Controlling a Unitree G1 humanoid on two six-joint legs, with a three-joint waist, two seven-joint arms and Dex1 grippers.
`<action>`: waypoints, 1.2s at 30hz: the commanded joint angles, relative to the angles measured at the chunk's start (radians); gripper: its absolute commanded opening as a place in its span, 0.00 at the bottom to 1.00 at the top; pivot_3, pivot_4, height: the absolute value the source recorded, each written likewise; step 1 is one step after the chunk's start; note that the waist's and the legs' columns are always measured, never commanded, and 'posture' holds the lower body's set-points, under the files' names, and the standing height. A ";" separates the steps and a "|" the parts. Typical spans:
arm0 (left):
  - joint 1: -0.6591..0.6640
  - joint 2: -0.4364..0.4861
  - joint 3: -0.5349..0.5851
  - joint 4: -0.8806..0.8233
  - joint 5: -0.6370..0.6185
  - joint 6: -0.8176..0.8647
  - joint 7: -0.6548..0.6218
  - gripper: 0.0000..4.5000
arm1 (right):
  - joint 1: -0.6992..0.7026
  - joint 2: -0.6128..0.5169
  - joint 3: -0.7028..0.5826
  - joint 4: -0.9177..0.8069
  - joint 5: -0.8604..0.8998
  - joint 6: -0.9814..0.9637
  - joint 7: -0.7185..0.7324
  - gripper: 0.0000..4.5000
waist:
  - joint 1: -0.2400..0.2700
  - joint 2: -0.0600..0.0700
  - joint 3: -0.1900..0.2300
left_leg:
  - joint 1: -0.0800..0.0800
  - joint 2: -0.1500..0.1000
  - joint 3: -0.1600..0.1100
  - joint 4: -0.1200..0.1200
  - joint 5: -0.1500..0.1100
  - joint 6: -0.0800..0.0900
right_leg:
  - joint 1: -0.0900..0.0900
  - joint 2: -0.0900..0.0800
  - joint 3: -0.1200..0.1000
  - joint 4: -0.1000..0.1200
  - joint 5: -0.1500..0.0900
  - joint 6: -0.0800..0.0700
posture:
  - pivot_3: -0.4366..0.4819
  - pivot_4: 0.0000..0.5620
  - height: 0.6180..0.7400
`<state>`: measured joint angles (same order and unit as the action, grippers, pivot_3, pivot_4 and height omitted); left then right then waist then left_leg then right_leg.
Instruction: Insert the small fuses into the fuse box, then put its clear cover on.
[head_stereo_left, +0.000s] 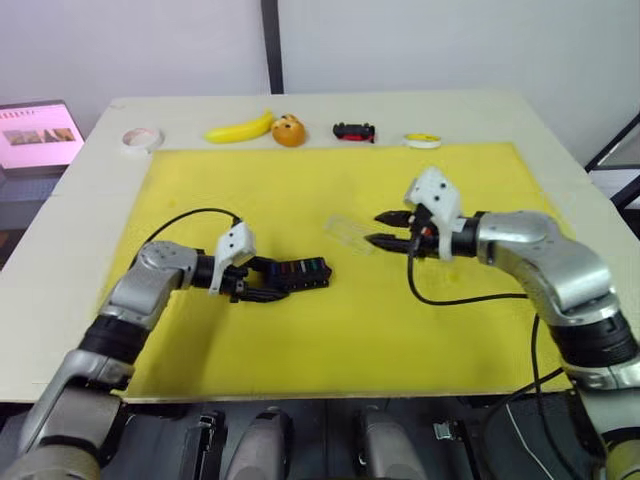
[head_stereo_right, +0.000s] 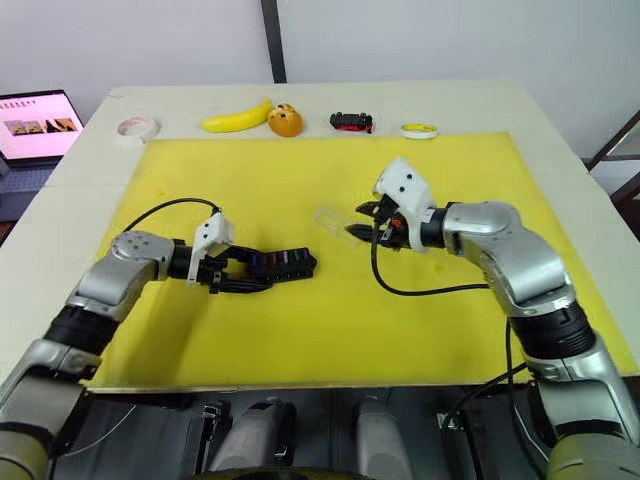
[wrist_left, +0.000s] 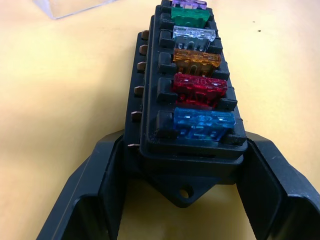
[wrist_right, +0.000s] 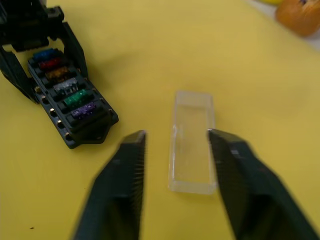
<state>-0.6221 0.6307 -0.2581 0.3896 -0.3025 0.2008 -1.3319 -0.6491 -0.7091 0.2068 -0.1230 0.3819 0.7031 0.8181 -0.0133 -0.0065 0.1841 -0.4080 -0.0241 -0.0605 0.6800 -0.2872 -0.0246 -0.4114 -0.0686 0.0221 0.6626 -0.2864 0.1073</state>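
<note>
The black fuse box (wrist_left: 150, 100) lies on the yellow mat (head_stereo_left: 330, 340), left of centre. My left gripper (head_stereo_left: 268, 281) is shut on its near end, one finger pressed to each side. Several small fuses sit in a row in its top slots: blue (wrist_left: 204, 122), red (wrist_left: 199, 87), tan (wrist_left: 196, 59), grey (wrist_left: 194, 34), green (wrist_left: 190, 17) and purple (wrist_left: 189, 4). The clear cover (wrist_right: 192, 147) lies flat on the mat to the box's right. My right gripper (wrist_right: 176, 134) is open just beside it, its two fingers spread to either side of the cover.
Along the table's far edge stand a tape roll (head_stereo_left: 141, 139), a banana (head_stereo_left: 240, 128), an orange toy (head_stereo_left: 289, 131), a black-and-red toy car (head_stereo_left: 354, 131) and a small yellow disc (head_stereo_left: 423, 140). A lit screen (head_stereo_left: 38, 135) sits at far left.
</note>
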 joint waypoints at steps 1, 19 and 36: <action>-0.020 -0.032 -0.013 0.051 0.028 -0.036 -0.058 0.56 | -0.081 0.052 0.018 0.113 -0.044 -0.027 0.019 0.98 | 0.002 0.000 0.000 | 0.000 0.000 0.000 0.000 0.000 -0.001 | 0.000 0.000 0.000 0.000 0.000 0.000 | 0.48 0.27 1.00; 0.023 -0.074 0.007 -0.003 0.066 -0.026 -0.099 0.56 | -0.237 0.187 0.101 0.417 -0.205 0.019 0.069 0.99 | 0.001 0.000 0.000 | 0.000 -0.001 -0.001 0.000 0.000 -0.001 | 0.000 -0.003 -0.001 0.002 0.000 0.000 | 0.48 0.27 1.00; 0.062 -0.066 0.006 -0.048 0.076 -0.030 -0.128 0.56 | -0.232 0.108 0.058 0.107 -0.157 0.171 0.157 0.38 | 0.000 0.000 0.000 | 0.000 -0.001 -0.001 0.000 0.000 0.000 | -0.001 -0.003 0.000 0.002 0.000 0.000 | 0.48 0.27 1.00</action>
<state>-0.5892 0.5721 -0.2127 0.3671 -0.2301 0.1686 -1.4138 -0.8801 -0.5861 0.2872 0.0737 0.1946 0.8444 0.9585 -0.0135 -0.0061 0.1840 -0.4081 -0.0248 -0.0613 0.6800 -0.2873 -0.0244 -0.4124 -0.0715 0.0217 0.6641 -0.2863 0.1076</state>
